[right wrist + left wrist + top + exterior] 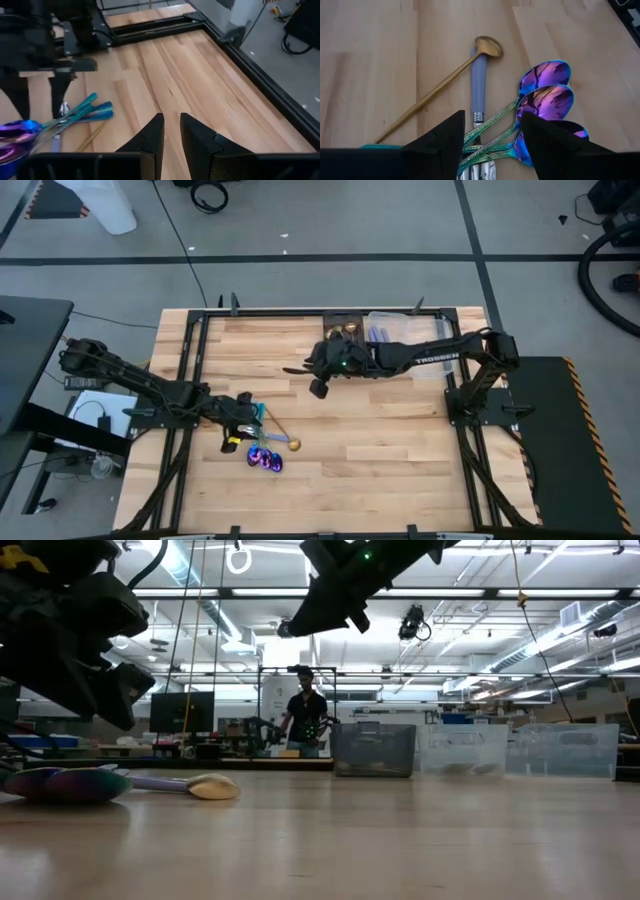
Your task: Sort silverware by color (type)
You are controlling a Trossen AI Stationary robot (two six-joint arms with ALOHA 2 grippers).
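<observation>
The silverware lies in a loose pile near the table's left edge. It holds three iridescent purple spoons, a gold spoon, a pale-blue-handled piece and teal handles. My left gripper is open low over the pile. Its fingers stand on either side of the iridescent spoons' handles; I cannot tell whether they touch. My right gripper hangs high over the table's middle, open by a narrow gap and holding nothing.
Tray bins stand at the table's far edge: a dark one with gold pieces and a clear one with bluish pieces. Bare wood lies between pile and bins. A black frame rail borders the table. A person stands in the room behind.
</observation>
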